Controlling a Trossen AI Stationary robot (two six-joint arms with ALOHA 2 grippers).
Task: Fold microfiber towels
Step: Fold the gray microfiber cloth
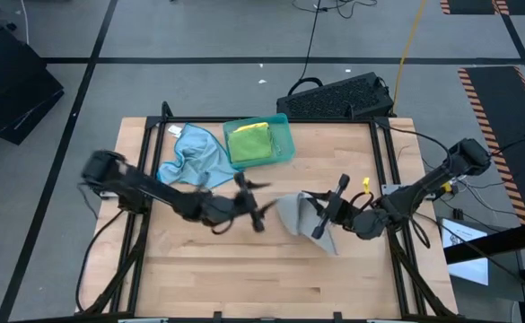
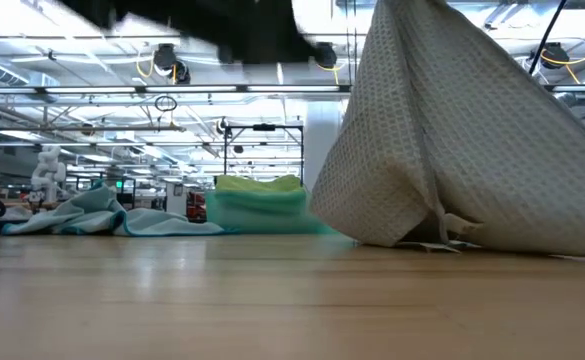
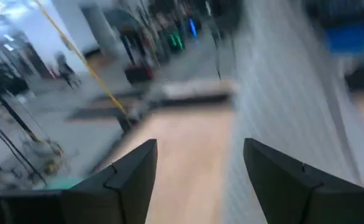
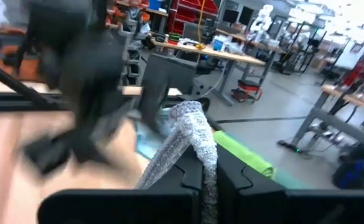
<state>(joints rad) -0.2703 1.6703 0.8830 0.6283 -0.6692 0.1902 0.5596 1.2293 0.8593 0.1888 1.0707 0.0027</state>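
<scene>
Right gripper: sat right of the table's middle, its jaws pinched tight on a corner of the grey towel, as the right wrist view showed with cloth rising between the closed fingers
Grey towel: hung from that grip in a tented drape, its lower edge resting on the table; in the low view it rose as a waffle-textured cone from the wood
Left gripper: was just left of the grey towel, blurred, its two fingers spread wide with nothing between them
Light blue towel: lay crumpled on the table's far left part, touching the teal tray's left side
Teal tray: stood at the far edge near the middle
Green towel: lay folded inside the tray
Yellow towel: only a thin edge seemed to show at the green one's top; hard to tell
</scene>
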